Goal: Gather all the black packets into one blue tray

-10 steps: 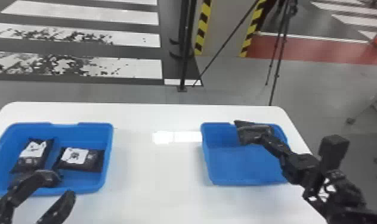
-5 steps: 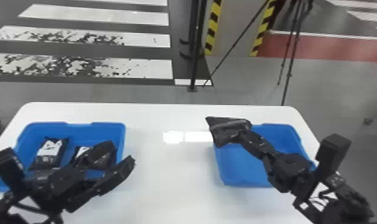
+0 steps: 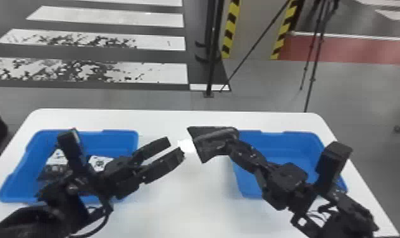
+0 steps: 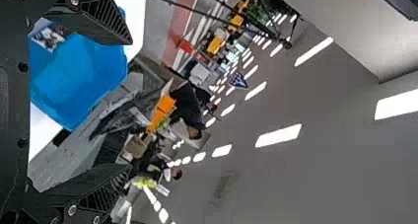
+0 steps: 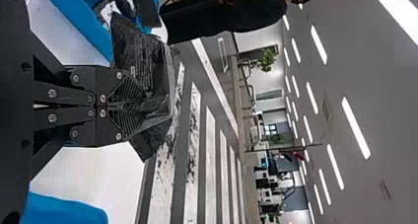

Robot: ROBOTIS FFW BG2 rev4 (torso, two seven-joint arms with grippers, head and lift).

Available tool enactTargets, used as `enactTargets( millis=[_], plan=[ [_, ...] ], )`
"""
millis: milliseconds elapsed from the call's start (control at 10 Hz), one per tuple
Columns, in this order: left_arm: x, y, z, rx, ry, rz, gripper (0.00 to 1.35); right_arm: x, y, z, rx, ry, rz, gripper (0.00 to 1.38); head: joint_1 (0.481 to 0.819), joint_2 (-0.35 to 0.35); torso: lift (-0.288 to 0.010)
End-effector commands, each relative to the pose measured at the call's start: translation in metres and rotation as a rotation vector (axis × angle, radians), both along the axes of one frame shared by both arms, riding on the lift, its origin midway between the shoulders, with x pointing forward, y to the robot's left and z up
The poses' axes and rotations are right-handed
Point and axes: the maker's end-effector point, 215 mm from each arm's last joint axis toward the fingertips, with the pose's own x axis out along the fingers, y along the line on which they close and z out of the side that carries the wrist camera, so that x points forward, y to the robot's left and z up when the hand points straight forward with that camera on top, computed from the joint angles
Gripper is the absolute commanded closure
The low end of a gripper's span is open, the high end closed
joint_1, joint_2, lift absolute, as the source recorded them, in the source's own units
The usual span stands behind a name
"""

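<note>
at least two black packets are lying in the left tray, so the gathering is looking partly done. the right gripper is pinching another packet above the gap between trays; the left gripper is gaping wide, empty. that held packet is apparently still needing to join the others.

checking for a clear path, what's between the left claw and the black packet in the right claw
Nothing lies between the left claw and the black packet; in the head view that gap shows bare white table and glare.
</note>
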Motion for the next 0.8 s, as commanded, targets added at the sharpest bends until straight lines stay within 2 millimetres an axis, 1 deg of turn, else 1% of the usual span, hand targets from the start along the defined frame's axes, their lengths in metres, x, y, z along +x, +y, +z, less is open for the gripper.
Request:
enactTargets(
  millis=[0,100,200,300,400,500,600,700],
  plan=[
    [-0.005,-0.021,0.007,-0.032,0.012,-0.052,0.15,-0.003,0.011,0.003,0.015,-0.002,0.023,1.28,0.695,-0.117,-0.110],
    [-0.003,-0.031,0.009,-0.061,0.014,-0.064,0.15,-0.006,0.021,0.009,0.017,-0.013,0.046,1.28,0.695,-0.128,-0.110],
    [0.004,-0.037,0.007,-0.083,0.018,-0.058,0.15,-0.009,0.032,0.013,0.022,-0.018,0.070,1.28,0.695,-0.134,-0.110],
    [0.007,-0.042,0.011,-0.097,0.003,-0.051,0.20,-0.013,0.040,0.011,0.031,-0.009,0.085,1.28,0.695,-0.133,-0.110],
    [0.009,-0.044,0.015,-0.099,-0.016,-0.047,0.36,-0.015,0.043,0.008,0.034,0.001,0.091,1.28,0.695,-0.129,-0.110],
    [0.014,-0.043,0.013,-0.098,-0.033,-0.031,0.74,-0.016,0.044,0.005,0.036,0.011,0.096,1.28,0.695,-0.124,-0.110],
    [0.016,-0.041,0.017,-0.126,-0.054,-0.004,1.07,-0.017,0.044,0.003,0.035,0.018,0.097,1.28,0.695,-0.120,-0.110],
    [0.018,-0.039,0.025,-0.137,-0.087,0.020,1.20,-0.017,0.044,0.000,0.038,0.026,0.095,1.28,0.695,-0.117,-0.110]
  ],
)
